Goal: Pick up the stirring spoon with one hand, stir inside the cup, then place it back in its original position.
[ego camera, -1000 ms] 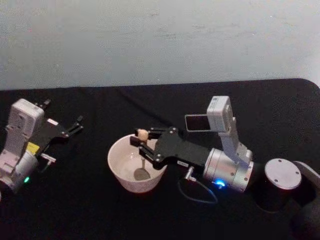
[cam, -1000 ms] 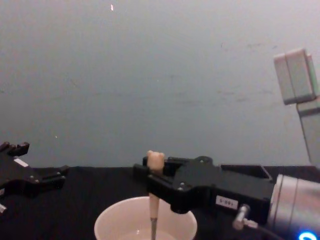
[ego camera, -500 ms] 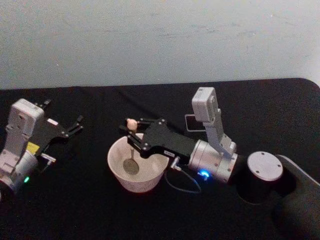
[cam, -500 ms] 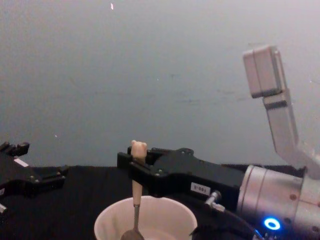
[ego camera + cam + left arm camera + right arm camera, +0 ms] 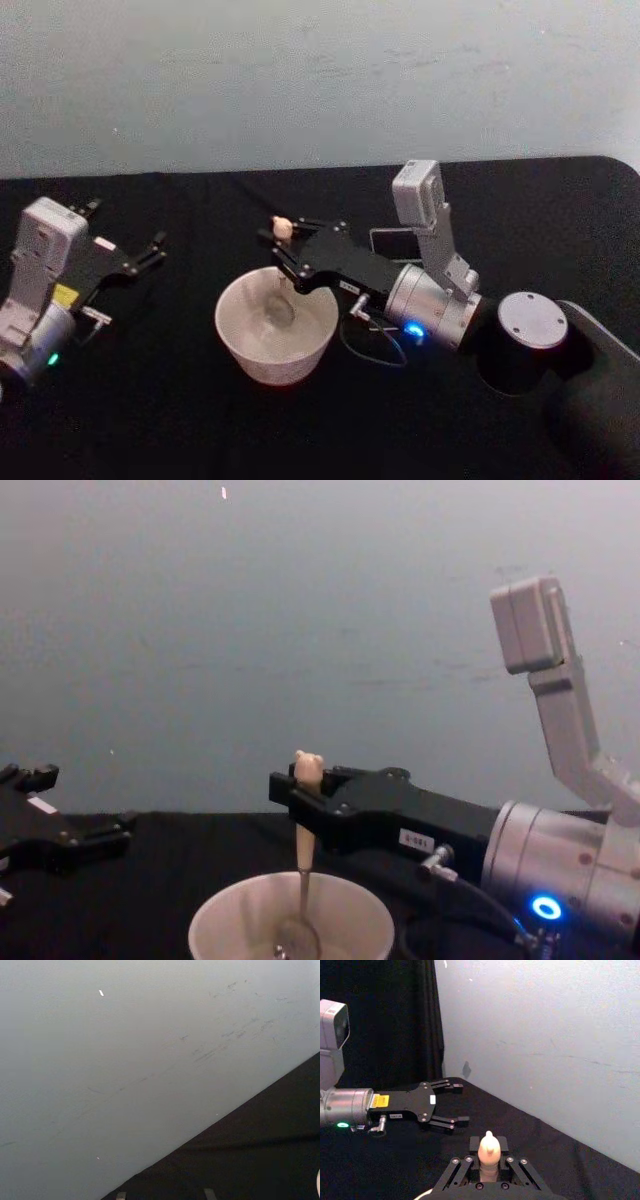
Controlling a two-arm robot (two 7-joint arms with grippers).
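While the right end effector [image 5: 281, 252] pinches the spoon [image 5: 303, 852] just under its bear knob, fingers drawn in narrow on the handle, the spoon stands near upright: long axis approx. vertical, bowl end down inside the cup [image 5: 268, 366]. The bowl end sits low in the cup, somewhat toward the far wall in the head view; can't tell if it touches the bottom. The cup stands on the table [image 5: 190, 425], about centre in front of the robot.

Key relation: the holder [image 5: 384, 243] lies to the robot's right of the end effector at roughly the same depth, close beside the right forearm & partly hidden behind the wrist cam.

Stirring is prob. the step in hand. The return, by my read, means lifting straight up clear of the rim, then carrying the spoon rightward w/ its axis kept vertical so the bowl end drops into the narrow opening.

The right arm is nearer & holds the spoon. The left end effector [image 5: 122, 226] is parked far left over the table, fingers spread wide, empty, well apart from the cup.
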